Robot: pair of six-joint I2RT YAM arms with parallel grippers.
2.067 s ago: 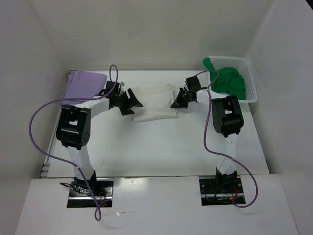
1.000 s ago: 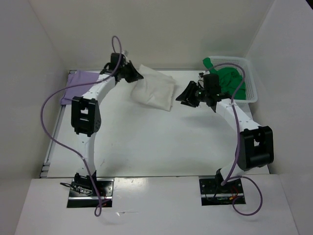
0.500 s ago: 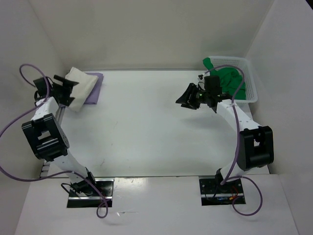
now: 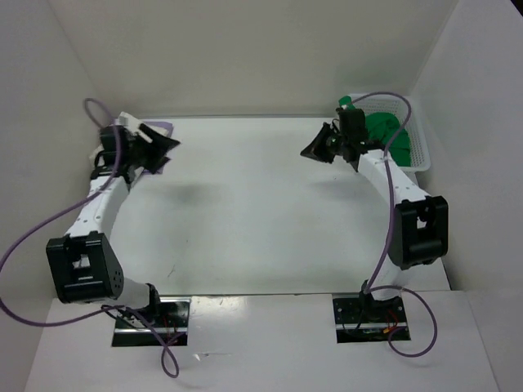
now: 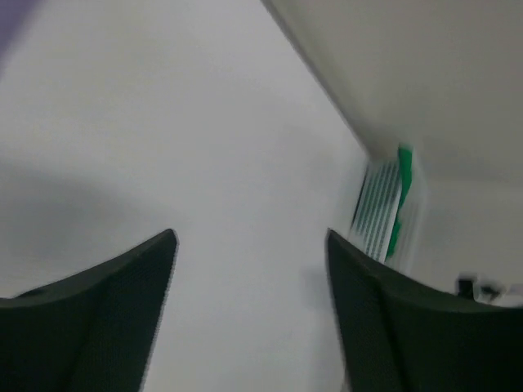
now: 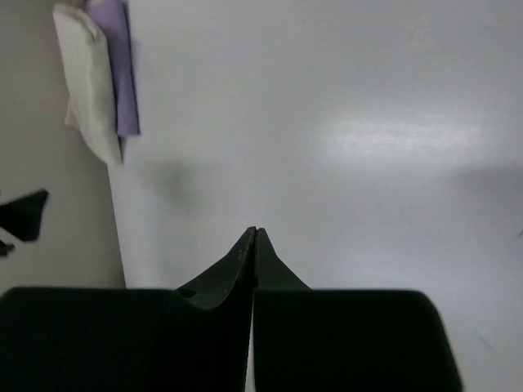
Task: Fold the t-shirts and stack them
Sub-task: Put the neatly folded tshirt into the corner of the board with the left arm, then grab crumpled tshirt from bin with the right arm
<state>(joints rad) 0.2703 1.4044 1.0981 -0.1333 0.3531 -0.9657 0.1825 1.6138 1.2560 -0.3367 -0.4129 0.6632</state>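
Observation:
The cream t-shirt [image 6: 86,82] lies folded on the lavender t-shirt [image 6: 122,73] at the table's back left corner. In the top view only an edge of the cream one [image 4: 124,120] and of the lavender one [image 4: 168,127] shows behind my left arm. My left gripper [image 4: 163,147] is open and empty just right of that stack, its fingers [image 5: 122,302] wide apart over bare table. The green t-shirt [image 4: 384,131] lies crumpled in the basket. My right gripper [image 4: 315,150] is shut and empty above the table left of the basket, fingertips [image 6: 254,237] pressed together.
The white mesh basket [image 4: 421,140] stands at the back right corner and also shows far off in the left wrist view [image 5: 372,214]. White walls close the table on the left, back and right. Purple cables loop from both arms.
My left gripper carried the cream t-shirt from the table's middle to the lavender one at the back left, let it go and turned rightward. My right arm swung back toward the basket.

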